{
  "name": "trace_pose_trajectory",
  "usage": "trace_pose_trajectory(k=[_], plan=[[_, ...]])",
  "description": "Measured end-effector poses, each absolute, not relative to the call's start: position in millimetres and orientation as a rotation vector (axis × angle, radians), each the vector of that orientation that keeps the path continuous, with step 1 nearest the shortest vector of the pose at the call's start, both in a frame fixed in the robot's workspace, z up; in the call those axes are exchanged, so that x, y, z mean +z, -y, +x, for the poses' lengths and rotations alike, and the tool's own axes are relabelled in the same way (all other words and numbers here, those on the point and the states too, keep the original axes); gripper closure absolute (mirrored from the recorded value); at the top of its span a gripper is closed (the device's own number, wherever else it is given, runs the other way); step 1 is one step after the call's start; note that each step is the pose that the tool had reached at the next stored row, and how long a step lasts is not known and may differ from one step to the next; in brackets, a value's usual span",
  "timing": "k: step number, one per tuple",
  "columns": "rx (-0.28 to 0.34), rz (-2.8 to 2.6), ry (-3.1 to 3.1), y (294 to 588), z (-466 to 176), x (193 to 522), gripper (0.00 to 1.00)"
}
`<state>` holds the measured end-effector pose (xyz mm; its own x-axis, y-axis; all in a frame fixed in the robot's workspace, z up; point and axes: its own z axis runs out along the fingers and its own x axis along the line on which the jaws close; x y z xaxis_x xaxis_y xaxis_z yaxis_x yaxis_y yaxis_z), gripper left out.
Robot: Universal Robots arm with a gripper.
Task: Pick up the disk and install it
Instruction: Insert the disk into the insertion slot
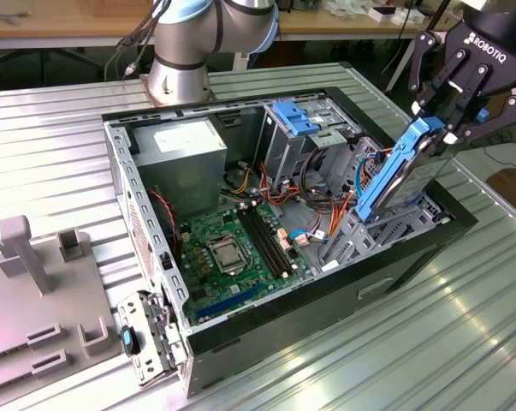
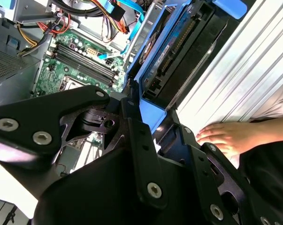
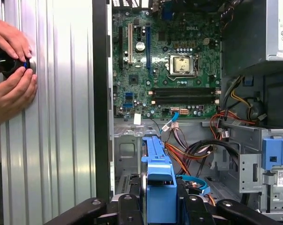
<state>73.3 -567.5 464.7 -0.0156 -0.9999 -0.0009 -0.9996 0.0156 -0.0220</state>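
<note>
The disk (image 1: pixel 403 175), dark grey in a bright blue frame, stands steeply tilted at the exterior view's right end of the open computer case (image 1: pixel 326 300). Its lower end reaches down into the metal drive bay (image 1: pixel 386 227) there. My gripper (image 1: pixel 433 128) is shut on the disk's upper end, with black fingers on either side of the blue frame. In the first wrist view the frame's edge (image 3: pixel 159 178) runs between my fingers (image 3: pixel 193 208). In the second wrist view the disk (image 2: pixel 179 47) extends away from my gripper (image 2: pixel 136 117) toward the case wall.
Inside the case lie a green motherboard (image 1: pixel 232 248), a grey power supply (image 1: pixel 185 154), coloured cables and a blue ribbed clip (image 1: pixel 296 117) on another bay. A person's hands (image 3: pixel 10 79) hold a small black object on the ribbed metal table beside the case. Grey fixtures (image 1: pixel 35 291) stand at the exterior view's left.
</note>
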Motion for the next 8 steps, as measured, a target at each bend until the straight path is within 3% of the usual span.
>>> trace_pose_trajectory(k=[8], plan=[[-0.025, -2.193, -2.228, 567.5, 73.3, 461.5, 0.63]])
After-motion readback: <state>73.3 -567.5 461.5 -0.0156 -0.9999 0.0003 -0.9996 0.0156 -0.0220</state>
